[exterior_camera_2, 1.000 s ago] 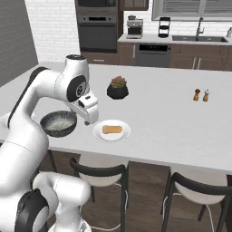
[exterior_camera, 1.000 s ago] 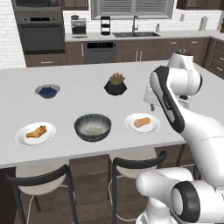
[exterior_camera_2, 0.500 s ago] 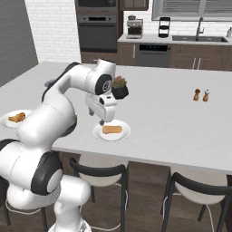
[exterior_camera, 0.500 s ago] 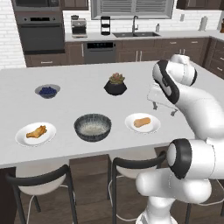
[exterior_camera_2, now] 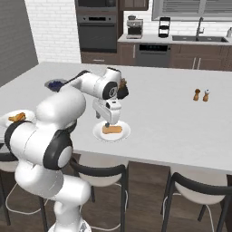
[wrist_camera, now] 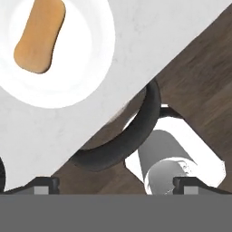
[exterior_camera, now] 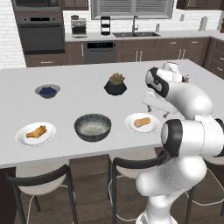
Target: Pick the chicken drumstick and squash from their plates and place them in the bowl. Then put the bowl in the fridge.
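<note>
The pale tan squash [exterior_camera: 141,121] [exterior_camera_2: 112,130] [wrist_camera: 40,36] lies on a white plate [exterior_camera: 151,127] [exterior_camera_2: 99,134] [wrist_camera: 86,72] at the counter's front right. My gripper [exterior_camera: 155,110] [exterior_camera_2: 104,121] [wrist_camera: 115,185] hangs open well above that plate and the squash, touching nothing. The dark ribbed bowl [exterior_camera: 92,127] stands left of this plate with nothing in it. Further left, the golden-brown chicken drumstick [exterior_camera: 36,131] [exterior_camera_2: 17,117] rests on the second white plate [exterior_camera: 22,139] [exterior_camera_2: 5,122]. The fridge is out of view.
A small blueberry bowl [exterior_camera: 47,91] and a black plant pot [exterior_camera: 116,85] stand further back on the counter. Salt and pepper shakers [exterior_camera_2: 201,94] sit far right. Black-framed stools [exterior_camera: 131,164] [wrist_camera: 131,136] are tucked under the counter's front edge.
The arm has come down from higher up toward the squash plate, and the hand has turned. Plates, bowl and food have not moved.
</note>
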